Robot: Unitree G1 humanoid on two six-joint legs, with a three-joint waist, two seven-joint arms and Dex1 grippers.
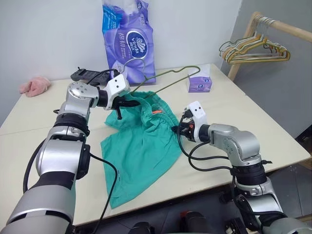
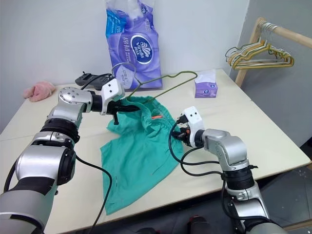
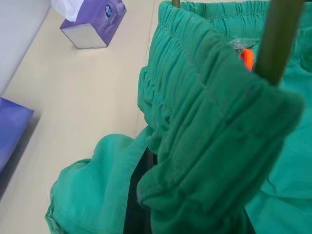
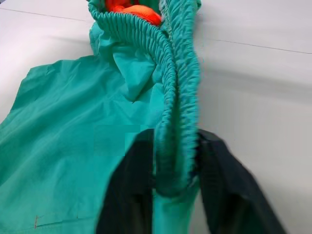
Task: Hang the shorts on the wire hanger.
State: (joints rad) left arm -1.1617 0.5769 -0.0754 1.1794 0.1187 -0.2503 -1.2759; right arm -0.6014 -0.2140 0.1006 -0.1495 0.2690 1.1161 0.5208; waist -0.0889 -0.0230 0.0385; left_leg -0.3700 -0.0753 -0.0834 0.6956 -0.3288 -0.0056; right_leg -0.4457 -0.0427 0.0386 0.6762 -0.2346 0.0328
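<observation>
The teal-green shorts (image 1: pixel 141 141) lie across the middle of the table, one leg trailing toward the near edge. Their gathered waistband (image 3: pixel 204 97) is raised and draped over the olive wire hanger (image 1: pixel 170 80). My left gripper (image 1: pixel 124 103) is shut on the hanger's near corner, with the waistband bunched right against its fingers. The hanger's hook rises toward the back. My right gripper (image 4: pixel 174 139) sits at the shorts' right side, its two black fingers (image 4: pixel 131 185) pressed on either side of the waistband, closing on it. An orange tag (image 1: pixel 156 111) shows inside the waist.
A purple tissue pack (image 1: pixel 129 36) stands at the back, with a small purple tissue box (image 1: pixel 200 83) to its right. At the back left are a black device (image 1: pixel 85 74) and a pink cloth (image 1: pixel 34 86). Several hangers (image 1: pixel 253 48) hang on a wooden rail beyond the table's right edge.
</observation>
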